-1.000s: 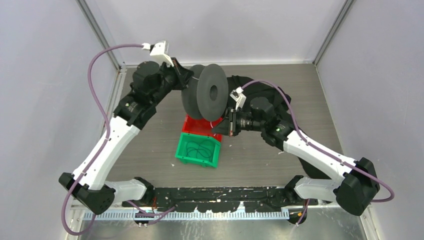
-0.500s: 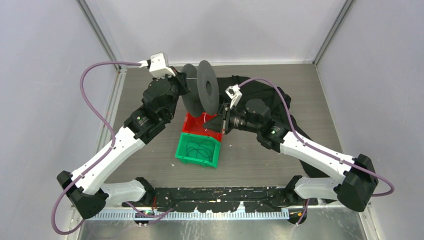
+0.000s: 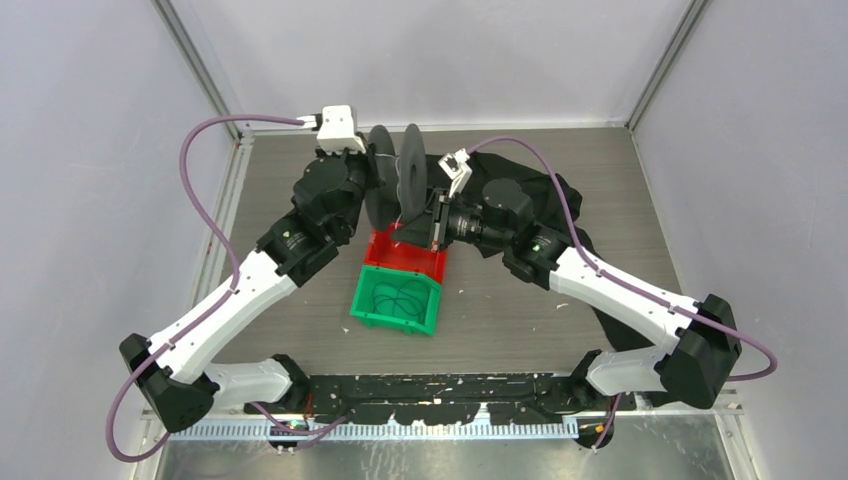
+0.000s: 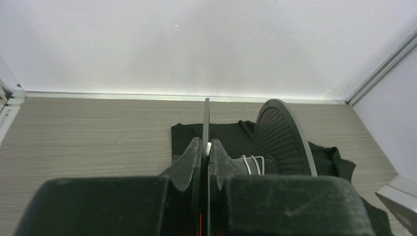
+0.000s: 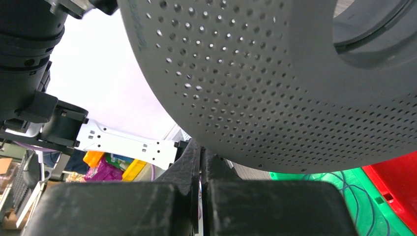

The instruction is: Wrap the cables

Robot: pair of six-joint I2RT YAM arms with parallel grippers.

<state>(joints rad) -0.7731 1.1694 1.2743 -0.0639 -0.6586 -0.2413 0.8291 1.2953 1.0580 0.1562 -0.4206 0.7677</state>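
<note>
Left arm is up at the far side of the counter, and the left fingers are clamped hard on the thin edge of the near flange of a dark grey spool. The spool hangs in the air, its two discs seen nearly edge-on from above. There's the white cord: a few turns lie round the hub between the flanges, clear in the left wrist view. From overhead a thin pale strand drops from the spool toward the right arm.

Right arm reaches in from the other side, just beside the spool's perforated outer flange. The right fingers are pressed together with only a hairline seam, and a pale sliver of the cord shows pinched in it. That flange fills most of the right wrist view, looming right over the fingertips.

Below the spool sits a red bin, and touching its near side a green bin holding dark cable loops. A black cloth is spread under the right arm.
</note>
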